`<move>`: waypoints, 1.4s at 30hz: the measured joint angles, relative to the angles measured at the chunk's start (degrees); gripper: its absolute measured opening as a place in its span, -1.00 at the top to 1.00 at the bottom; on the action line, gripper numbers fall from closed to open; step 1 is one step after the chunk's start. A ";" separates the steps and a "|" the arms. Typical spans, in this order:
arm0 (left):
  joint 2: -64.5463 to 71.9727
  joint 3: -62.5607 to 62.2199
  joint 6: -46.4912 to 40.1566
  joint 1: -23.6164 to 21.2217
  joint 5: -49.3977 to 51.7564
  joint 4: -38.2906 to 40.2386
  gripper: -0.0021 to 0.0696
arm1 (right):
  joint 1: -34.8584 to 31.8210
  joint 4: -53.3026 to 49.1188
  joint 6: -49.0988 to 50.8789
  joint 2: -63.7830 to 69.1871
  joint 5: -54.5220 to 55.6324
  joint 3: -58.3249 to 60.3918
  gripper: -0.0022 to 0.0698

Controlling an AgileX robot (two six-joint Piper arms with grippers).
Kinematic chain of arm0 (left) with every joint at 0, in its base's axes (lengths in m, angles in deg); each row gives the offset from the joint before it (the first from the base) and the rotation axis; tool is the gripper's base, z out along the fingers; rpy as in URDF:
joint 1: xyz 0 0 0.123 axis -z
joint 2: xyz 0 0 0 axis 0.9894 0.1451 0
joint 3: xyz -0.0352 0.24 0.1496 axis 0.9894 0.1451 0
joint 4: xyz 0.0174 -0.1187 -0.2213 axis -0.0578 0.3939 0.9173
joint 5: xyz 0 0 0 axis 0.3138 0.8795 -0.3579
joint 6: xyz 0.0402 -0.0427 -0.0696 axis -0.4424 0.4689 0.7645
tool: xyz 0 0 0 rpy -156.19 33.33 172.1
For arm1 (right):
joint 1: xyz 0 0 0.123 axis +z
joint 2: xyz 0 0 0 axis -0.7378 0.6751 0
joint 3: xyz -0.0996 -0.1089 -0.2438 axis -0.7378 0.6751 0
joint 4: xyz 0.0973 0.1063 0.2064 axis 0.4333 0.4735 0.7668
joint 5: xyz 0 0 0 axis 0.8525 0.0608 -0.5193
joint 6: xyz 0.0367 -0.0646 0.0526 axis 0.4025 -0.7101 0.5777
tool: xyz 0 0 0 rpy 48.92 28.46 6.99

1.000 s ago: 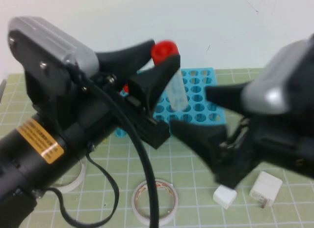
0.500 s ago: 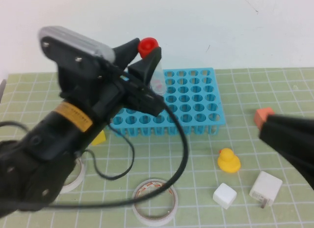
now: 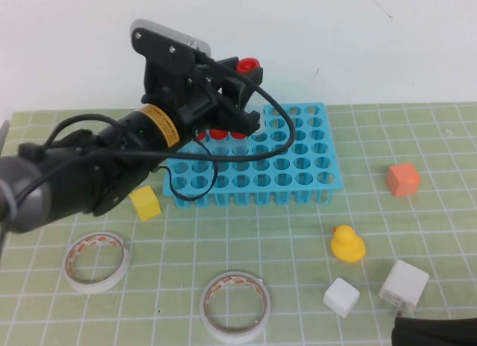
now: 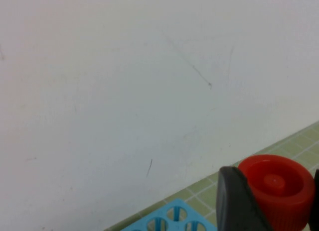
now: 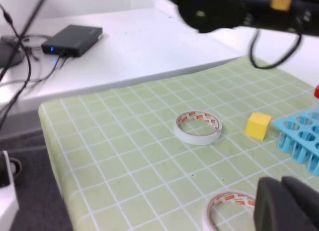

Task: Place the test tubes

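Jaws of the left gripper (image 3: pixel 240 76) clamp a red-capped test tube (image 3: pixel 247 65) over the rack (image 3: pixel 305 156) at 11 o'clock in the high view; the right gripper (image 3: pixel 438 332) sits at 5 o'clock. Left wrist view: the test tube (image 4: pixel 273 188) between fingers (image 4: pixel 235 201). Right wrist view: right gripper (image 5: pixel 286 203), jaws together.

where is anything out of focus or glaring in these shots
High view: even light, faint shadows, no glare; left pincer gripping the red-capped test tube above the blue rack looks sharp. Left wrist view: that tube close, slightly soft. Right wrist view: shut right pincer, at the mat's near right, a dark blur.
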 joint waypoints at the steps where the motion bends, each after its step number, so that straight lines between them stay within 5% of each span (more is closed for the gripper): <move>1: 1.49 -1.05 0.50 -0.33 -0.36 -0.99 0.22 | 0.00 -0.11 -0.83 -0.04 0.04 0.09 0.94; 17: 19.20 -11.87 -4.55 -0.68 -4.02 -1.68 0.22 | 0.00 -0.23 -5.28 -0.13 -3.25 0.09 0.94; 25: 20.31 -12.12 -7.70 -0.68 -4.02 5.53 0.22 | 0.00 -0.23 -5.54 -0.13 -4.71 0.09 0.94; 42: 20.90 -12.12 -10.86 -0.68 -2.94 5.46 0.22 | 0.00 -0.23 -5.67 -0.13 -6.02 0.09 0.94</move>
